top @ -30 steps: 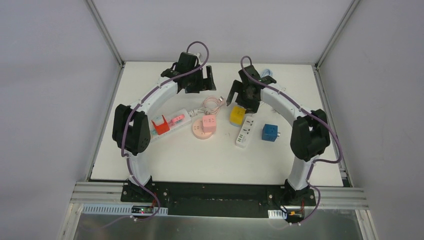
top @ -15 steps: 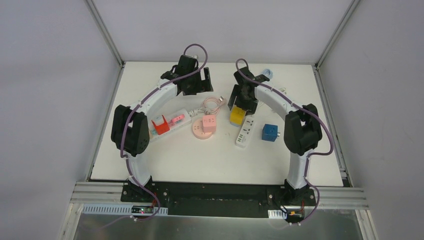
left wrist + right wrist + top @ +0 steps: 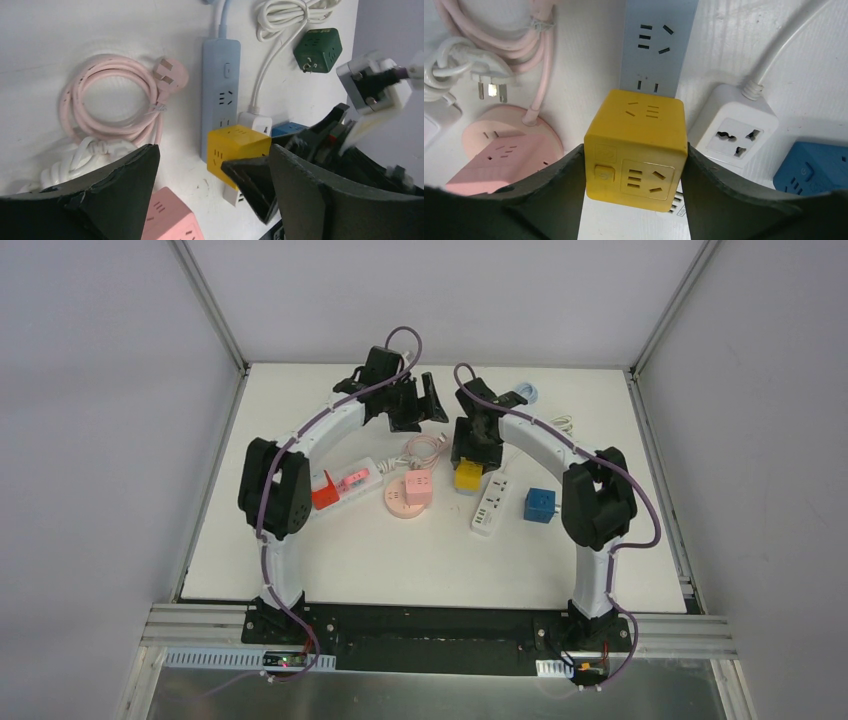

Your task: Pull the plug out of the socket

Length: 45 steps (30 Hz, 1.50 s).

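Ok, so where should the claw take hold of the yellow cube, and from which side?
Take the yellow cube by its left and right faces, coming straight down from above. It stands upright on the light blue strip, those flat parallel sides clear, while its top and near face carry sockets and a switch. The right claw straddles it so, fingers against both faces.

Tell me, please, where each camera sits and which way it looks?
Top external: above and behind the bases, looking down on the table; left arm and right arm show.
Left wrist: on the left arm, looking down at the light blue strip; open left gripper shows.
Right wrist: looking down; right gripper clasps the yellow cube.
Shared: both wrist views show the yellow cube.
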Available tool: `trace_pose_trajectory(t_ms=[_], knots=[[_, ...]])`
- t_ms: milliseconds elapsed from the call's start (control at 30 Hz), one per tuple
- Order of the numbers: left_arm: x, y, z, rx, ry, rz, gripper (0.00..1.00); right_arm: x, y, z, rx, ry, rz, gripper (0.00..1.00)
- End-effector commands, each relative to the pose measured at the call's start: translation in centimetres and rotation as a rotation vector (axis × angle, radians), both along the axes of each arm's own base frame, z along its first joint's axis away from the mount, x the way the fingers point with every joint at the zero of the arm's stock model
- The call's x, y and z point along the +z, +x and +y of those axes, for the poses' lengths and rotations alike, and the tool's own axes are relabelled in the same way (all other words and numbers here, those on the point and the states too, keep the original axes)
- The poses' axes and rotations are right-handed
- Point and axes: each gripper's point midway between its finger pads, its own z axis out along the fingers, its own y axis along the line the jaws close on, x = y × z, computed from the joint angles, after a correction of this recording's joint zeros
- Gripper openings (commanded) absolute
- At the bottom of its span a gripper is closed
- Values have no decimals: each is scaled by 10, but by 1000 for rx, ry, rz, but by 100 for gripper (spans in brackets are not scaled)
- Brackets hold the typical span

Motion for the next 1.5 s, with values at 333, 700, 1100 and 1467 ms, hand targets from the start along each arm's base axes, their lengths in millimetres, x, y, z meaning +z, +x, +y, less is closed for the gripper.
trace_pose_trajectory(t_ms=[333, 700, 1100, 1467], knots=[[-36, -2, -72, -44, -179, 203, 70, 22, 2, 15, 92, 58, -68, 76], [-50, -10, -99, -99, -200, 256, 60, 13, -5, 17, 117, 79, -49, 63], [-88, -25, -99, -41, -88, 358, 53, 16, -13, 32, 173, 163, -56, 25], [-117, -32, -96, -68, -20, 376, 41, 38, -13, 38, 153, 210, -54, 0]])
